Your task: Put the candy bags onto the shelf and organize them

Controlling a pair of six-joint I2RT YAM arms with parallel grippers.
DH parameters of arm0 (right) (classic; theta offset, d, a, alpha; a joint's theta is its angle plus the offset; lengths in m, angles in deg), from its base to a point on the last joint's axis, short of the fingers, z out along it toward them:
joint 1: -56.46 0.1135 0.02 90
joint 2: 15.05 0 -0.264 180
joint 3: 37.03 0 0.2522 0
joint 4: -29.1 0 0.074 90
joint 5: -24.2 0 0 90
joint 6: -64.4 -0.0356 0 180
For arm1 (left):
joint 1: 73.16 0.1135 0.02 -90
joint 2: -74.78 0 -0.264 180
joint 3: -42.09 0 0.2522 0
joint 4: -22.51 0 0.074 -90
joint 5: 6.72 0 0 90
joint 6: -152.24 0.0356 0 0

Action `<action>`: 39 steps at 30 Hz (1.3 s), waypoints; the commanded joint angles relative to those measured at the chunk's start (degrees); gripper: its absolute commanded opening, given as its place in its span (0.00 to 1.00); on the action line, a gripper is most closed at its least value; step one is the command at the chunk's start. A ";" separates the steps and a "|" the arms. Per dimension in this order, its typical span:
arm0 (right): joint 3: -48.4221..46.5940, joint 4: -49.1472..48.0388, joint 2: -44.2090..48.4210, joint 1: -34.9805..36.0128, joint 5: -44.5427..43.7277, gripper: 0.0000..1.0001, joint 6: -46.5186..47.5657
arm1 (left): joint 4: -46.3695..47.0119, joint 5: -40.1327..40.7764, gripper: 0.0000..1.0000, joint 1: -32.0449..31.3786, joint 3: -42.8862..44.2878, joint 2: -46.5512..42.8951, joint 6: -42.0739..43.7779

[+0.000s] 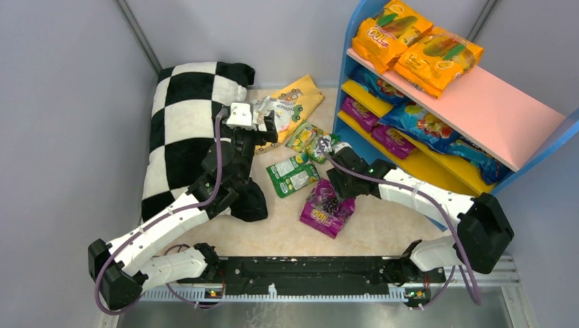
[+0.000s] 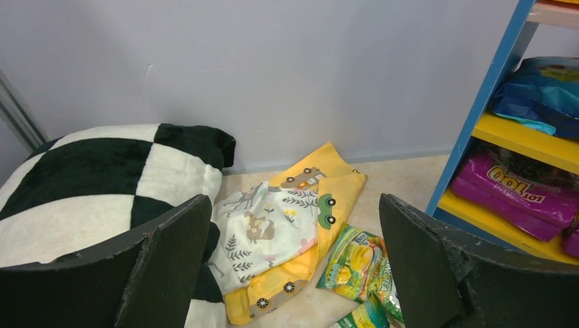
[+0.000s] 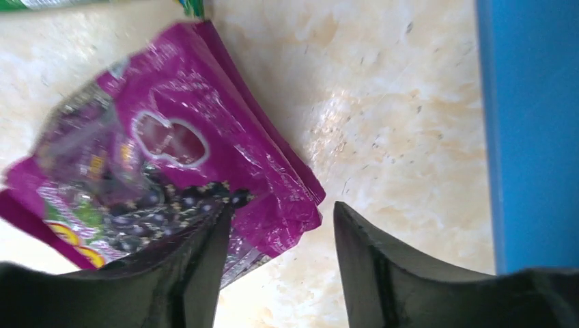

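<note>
While 2 orange candy bags [image 1: 396,31] lie on shelf [image 1: 478,109] pink top and blue, purple ones fill yellow boards, loose purple bag [image 1: 326,208] and green bags [image 1: 292,176] wait on beige marbled tabletop [image 1: 382,225], grey walls [image 1: 287,34] behind. Left wrist: left gripper [image 2: 293,198] gaping, empty, facing green bags. Right wrist: right gripper [image 3: 280,212] jaws parted at edge of loose purple bag, unclamped
</note>
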 commanded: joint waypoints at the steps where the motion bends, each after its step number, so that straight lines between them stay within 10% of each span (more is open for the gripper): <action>1: -8.00 5.08 2.25 2.64 -5.00 0.60 2.65 | 1.67 -0.12 0.99 0.41 2.18 0.31 -0.59; 7: -11.04 4.83 -0.82 16.72 -6.12 0.80 6.02 | 2.06 0.27 0.99 0.45 2.00 0.05 -0.19; 17: -16.89 12.35 -18.41 29.71 -19.82 0.83 4.90 | 2.01 0.27 0.99 0.40 2.00 -0.32 -0.12; 29: -19.36 15.92 -30.23 34.13 -28.49 0.75 -0.20 | 2.07 0.14 0.99 0.41 2.00 -0.42 -0.17; 39: -18.37 15.50 -26.83 34.14 -31.14 0.45 -1.16 | 1.93 0.01 0.99 0.38 2.09 -0.40 -0.26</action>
